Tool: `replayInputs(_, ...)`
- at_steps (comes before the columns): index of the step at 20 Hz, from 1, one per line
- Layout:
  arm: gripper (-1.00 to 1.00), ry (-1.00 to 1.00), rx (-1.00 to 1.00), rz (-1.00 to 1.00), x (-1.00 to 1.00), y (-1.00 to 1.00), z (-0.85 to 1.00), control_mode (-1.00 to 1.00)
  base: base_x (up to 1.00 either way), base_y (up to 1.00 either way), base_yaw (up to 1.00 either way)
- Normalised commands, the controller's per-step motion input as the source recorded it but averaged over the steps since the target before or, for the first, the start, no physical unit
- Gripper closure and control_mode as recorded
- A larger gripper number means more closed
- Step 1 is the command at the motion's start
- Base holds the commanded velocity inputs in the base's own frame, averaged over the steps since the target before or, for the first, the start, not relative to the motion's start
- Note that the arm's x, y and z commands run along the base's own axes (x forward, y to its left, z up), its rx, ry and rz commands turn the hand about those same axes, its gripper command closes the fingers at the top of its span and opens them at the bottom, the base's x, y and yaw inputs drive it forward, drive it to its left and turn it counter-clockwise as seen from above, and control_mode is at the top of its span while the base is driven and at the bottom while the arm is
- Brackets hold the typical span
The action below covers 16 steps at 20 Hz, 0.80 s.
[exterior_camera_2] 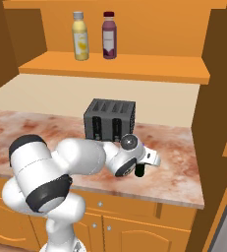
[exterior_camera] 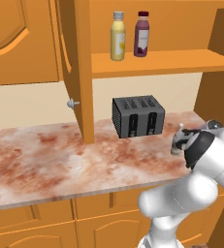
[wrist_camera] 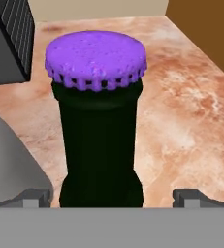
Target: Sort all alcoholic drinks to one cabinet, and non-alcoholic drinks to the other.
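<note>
Dark green-black glass bottle (wrist_camera: 100, 140) upright at frame centre, between spread jaws.
Gripper (wrist_camera: 113, 196) wide open, fingertips either side of the neck, not clamped; ridged purple crown cap (wrist_camera: 95, 59) on top, long axis vertical on the mottled marble counter (wrist_camera: 181, 111). Stout yellow bottle (exterior_camera: 118, 42) and purple-maroon bottle (exterior_camera: 142, 34) stand upper centre on the wooden shelf (exterior_camera: 181, 62); ribbed grey toaster (exterior_camera: 138, 116) below.

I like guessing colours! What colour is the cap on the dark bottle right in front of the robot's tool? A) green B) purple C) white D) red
B: in the hand view the dark bottle standing on the counter wears a bright purple cap.
</note>
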Motion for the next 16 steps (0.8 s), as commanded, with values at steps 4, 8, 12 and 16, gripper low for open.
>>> replayInputs(4, -1.00, 0.00, 0.00, 0.00, 0.14, -0.02, -0.11, -1.00, 0.00, 0.00, 0.00)
replayInputs(8, -1.00, 0.00, 0.00, 0.00, 0.09, -0.02, -0.09, -1.00, 0.00, 0.00, 0.00)
replayInputs(12, 1.00, 0.00, 0.00, 0.00, 0.00, 0.00, -0.01, -1.00, 0.00, 0.00, 0.00)
replayInputs(16, 1.00, 0.00, 0.00, 0.00, 0.00, 0.00, 0.00, -1.00, 0.00, 0.00, 0.00)
